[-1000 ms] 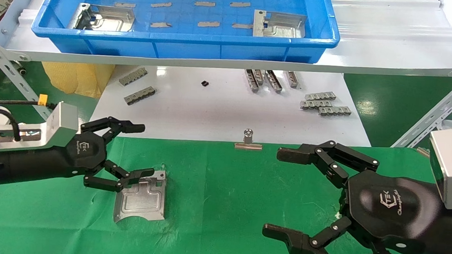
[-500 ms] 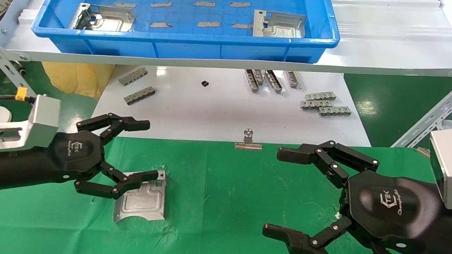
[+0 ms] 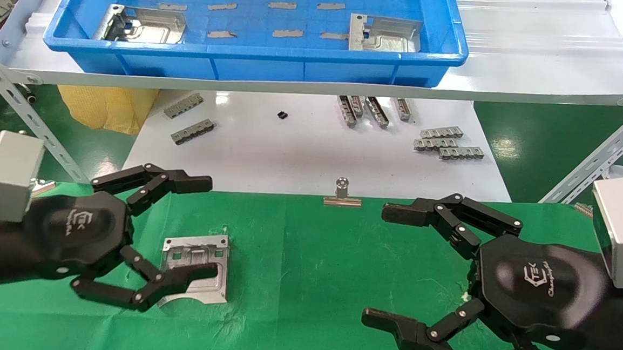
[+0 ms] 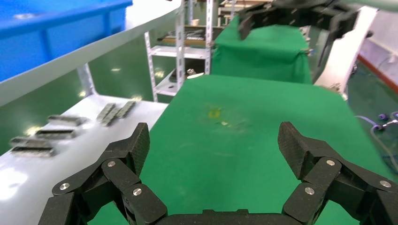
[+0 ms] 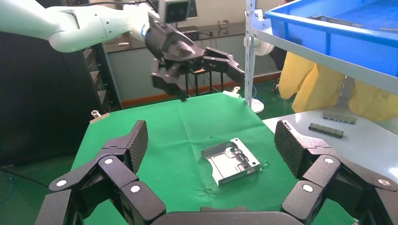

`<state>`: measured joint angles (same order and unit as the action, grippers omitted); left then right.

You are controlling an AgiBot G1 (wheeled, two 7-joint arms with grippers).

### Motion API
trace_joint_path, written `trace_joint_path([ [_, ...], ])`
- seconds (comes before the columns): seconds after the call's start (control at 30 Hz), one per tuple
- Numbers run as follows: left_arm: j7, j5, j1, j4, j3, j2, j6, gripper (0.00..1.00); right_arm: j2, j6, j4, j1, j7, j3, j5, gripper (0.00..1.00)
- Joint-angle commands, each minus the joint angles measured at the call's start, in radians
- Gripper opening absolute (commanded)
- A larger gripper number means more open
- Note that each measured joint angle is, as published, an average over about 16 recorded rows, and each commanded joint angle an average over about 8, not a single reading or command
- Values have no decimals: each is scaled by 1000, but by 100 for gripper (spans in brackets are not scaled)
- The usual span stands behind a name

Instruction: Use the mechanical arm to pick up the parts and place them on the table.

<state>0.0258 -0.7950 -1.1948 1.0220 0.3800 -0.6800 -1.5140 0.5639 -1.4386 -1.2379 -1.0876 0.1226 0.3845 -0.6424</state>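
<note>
One silver part (image 3: pixel 195 260) lies flat on the green table (image 3: pixel 307 250); it also shows in the right wrist view (image 5: pixel 231 160). My left gripper (image 3: pixel 206 226) is open and empty. It hangs above the part's left side, and its lower finger crosses in front of the part in the head view. The right wrist view shows it in the air, clear of the part. Its own view (image 4: pixel 213 145) shows only green cloth between the fingers. My right gripper (image 3: pixel 383 265) is open and empty over the cloth to the right. Two more parts (image 3: pixel 142 24) (image 3: pixel 385 33) lie in the blue bin (image 3: pixel 253 66).
The bin stands on a white shelf (image 3: pixel 540 54) above the far edge. A glossy white tabletop (image 3: pixel 291 147) behind the cloth bears grey ridged strips (image 3: pixel 449 142) (image 3: pixel 190 119) (image 3: pixel 372 109). A binder clip (image 3: pixel 342 196) holds the cloth's far edge.
My left gripper has risen and come nearer the camera, away from the part's far edge. The part has stayed in place. The right arm has not moved.
</note>
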Motion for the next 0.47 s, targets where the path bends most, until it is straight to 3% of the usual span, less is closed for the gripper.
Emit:
trace_joint_path([
  [0.03,27,11,20,44,-17,12,3,100,0,0,0,0,0,0,0,100],
  [0.47,164,66,123,269,-103,70,18,100,0,0,0,0,0,0,0,100],
])
